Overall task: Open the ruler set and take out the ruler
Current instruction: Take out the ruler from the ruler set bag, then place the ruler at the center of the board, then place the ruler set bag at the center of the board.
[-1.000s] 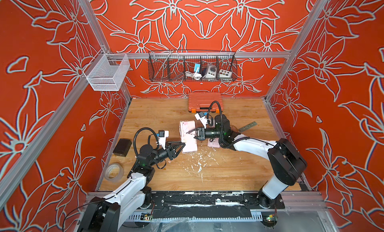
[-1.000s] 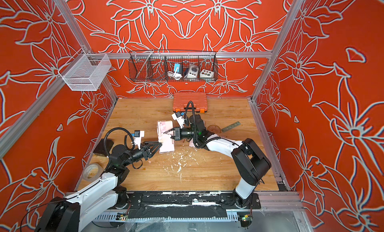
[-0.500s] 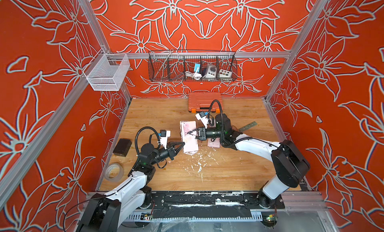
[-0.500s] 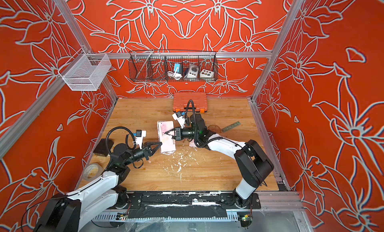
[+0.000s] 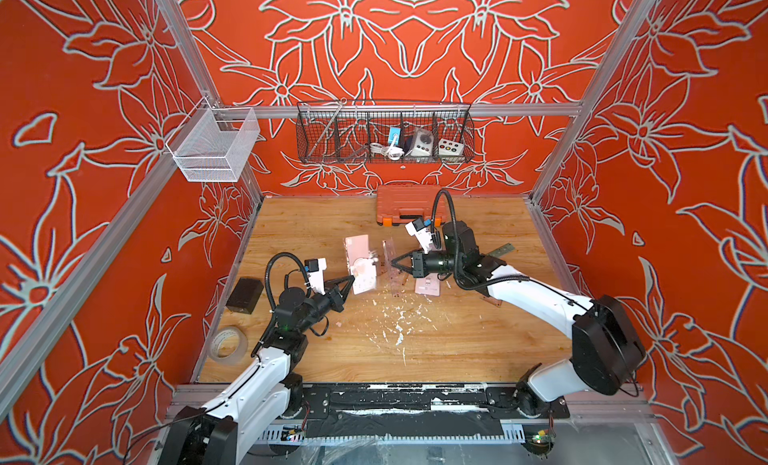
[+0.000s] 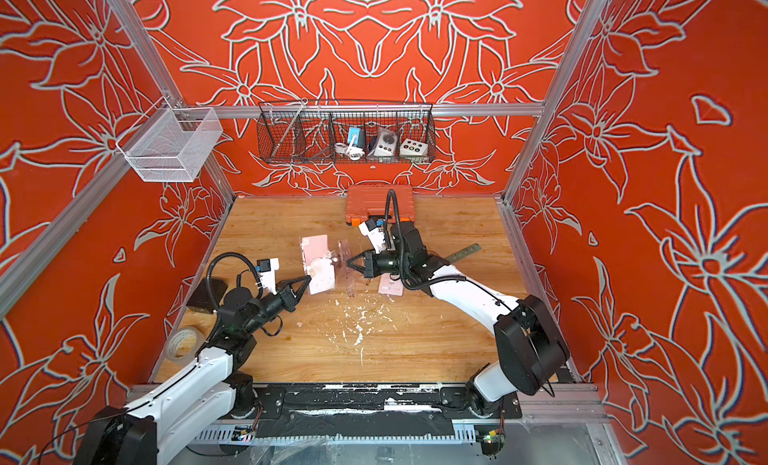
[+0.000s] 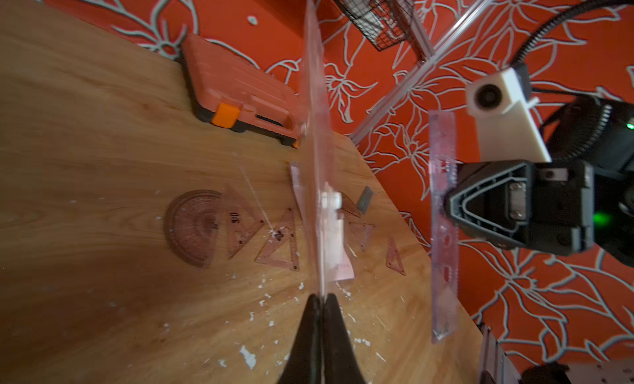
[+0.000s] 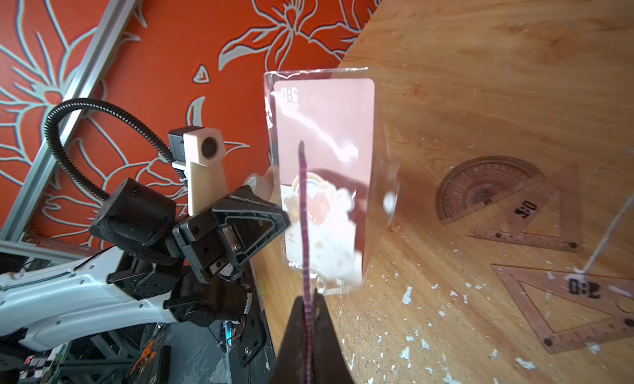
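On the left arm (image 5: 266,371) the jaws, apart a second ago, now pinch together on an edge of the clear pouch (image 5: 358,257) with its pink card, holding it up on edge above the desk (image 5: 457,342). On the right arm (image 5: 536,294) the jaws stay clamped on the transparent ruler (image 7: 442,255), which hangs in the air just beside the pouch and clear of it. A protractor (image 8: 483,186) and set squares (image 8: 525,239) lie loose on the wood below. With pouch and ruler each in a separate grip, the ruler appears to be out of the set, and the task looks all but done
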### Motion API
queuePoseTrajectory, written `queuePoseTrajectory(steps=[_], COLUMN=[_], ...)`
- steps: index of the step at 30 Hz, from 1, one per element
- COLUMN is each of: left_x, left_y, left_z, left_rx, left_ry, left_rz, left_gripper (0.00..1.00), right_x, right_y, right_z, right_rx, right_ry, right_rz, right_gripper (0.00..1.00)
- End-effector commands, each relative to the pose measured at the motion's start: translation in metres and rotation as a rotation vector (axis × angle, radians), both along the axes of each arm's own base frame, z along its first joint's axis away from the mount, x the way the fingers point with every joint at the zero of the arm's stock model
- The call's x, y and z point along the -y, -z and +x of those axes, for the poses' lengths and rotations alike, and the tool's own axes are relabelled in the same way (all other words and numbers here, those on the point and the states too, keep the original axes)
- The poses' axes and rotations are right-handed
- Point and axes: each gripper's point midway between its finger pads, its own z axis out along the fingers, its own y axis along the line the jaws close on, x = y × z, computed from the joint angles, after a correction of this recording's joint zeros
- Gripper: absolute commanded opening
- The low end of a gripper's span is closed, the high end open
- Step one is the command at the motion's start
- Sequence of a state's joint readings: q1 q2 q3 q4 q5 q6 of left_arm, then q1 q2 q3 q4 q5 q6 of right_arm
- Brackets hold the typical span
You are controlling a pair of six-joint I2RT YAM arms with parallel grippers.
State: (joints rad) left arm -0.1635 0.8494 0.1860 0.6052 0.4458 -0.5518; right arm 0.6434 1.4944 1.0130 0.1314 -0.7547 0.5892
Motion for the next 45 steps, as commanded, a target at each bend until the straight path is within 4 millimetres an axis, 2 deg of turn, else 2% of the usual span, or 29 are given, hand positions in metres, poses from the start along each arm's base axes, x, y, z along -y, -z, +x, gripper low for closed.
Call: queuePoseTrajectory(steps=[1, 4, 7, 11, 15, 20, 26, 29, 30, 31, 32, 33, 36, 38, 40, 43, 45], left_x=[-0.038, -0.059, -0.07, -0.083, -0.084, -0.089, -0.084, -0.088, -0.09, -0.092, -0.095, -0.096, -0.105, -0.113, -0.121, -0.135, -0.141], left_y=[0.012, 0.025, 0.035, 0.061, 0.08, 0.089, 0.108, 0.109, 0.109, 0.109, 0.108, 0.108, 0.103, 0.098, 0.09, 0.069, 0.053], left_z=[0.018, 0.027, 0.038, 0.054, 0.066, 0.079, 0.092, 0.094, 0.094, 0.094, 0.093, 0.091, 0.089, 0.087, 0.087, 0.088, 0.09], left_rx=[-0.115, -0.218, -0.281, -0.401, -0.454, -0.509, -0.594, -0.6, -0.601, -0.603, -0.605, -0.607, -0.592, -0.587, -0.57, -0.507, -0.446], left_ry=[-0.214, -0.306, -0.344, -0.348, -0.293, -0.283, -0.222, -0.239, -0.251, -0.262, -0.276, -0.289, -0.34, -0.39, -0.437, -0.519, -0.56], left_rz=[0.085, 0.141, 0.168, 0.126, 0.084, 0.124, 0.122, 0.137, 0.143, 0.15, 0.156, 0.161, 0.174, 0.187, 0.206, 0.228, 0.232], left_gripper=[0.0, 0.0, 0.0, 0.0, 0.0, 0.0, 0.0, 0.0, 0.04, 0.15, 0.3, 0.4, 0.51, 0.58, 0.59, 0.63, 0.67], right_x=[0.008, 0.007, -0.001, -0.017, -0.03, -0.04, -0.043, -0.042, -0.041, -0.041, -0.04, -0.039, -0.035, -0.032, -0.025, -0.019, -0.009], right_y=[0.002, 0.02, 0.052, 0.099, 0.138, 0.165, 0.202, 0.207, 0.208, 0.208, 0.207, 0.206, 0.199, 0.191, 0.183, 0.157, 0.134], right_z=[0.003, 0.01, 0.015, 0.011, 0.001, 0.002, 0.004, 0.006, 0.006, 0.006, 0.007, 0.006, 0.004, 0.003, 0.004, 0.007, 0.017], right_rx=[0.015, -0.055, -0.163, -0.27, -0.34, -0.384, -0.449, -0.456, -0.456, -0.456, -0.453, -0.45, -0.439, -0.421, -0.401, -0.333, -0.255], right_ry=[0.039, 0.076, 0.078, 0.024, -0.021, -0.014, 0.005, 0.02, 0.024, 0.026, 0.032, 0.035, 0.041, 0.044, 0.062, 0.073, 0.123], right_rz=[-0.033, -0.052, -0.07, -0.117, -0.198, -0.255, -0.316, -0.331, -0.335, -0.336, -0.338, -0.342, -0.354, -0.357, -0.388, -0.407, -0.438], right_gripper=[0.0, 0.0, 0.0, 0.0, 0.0, 0.0, 0.0, 0.0, 0.0, 0.0, 0.01, 0.08, 0.16, 0.27, 0.37, 0.47, 0.54])
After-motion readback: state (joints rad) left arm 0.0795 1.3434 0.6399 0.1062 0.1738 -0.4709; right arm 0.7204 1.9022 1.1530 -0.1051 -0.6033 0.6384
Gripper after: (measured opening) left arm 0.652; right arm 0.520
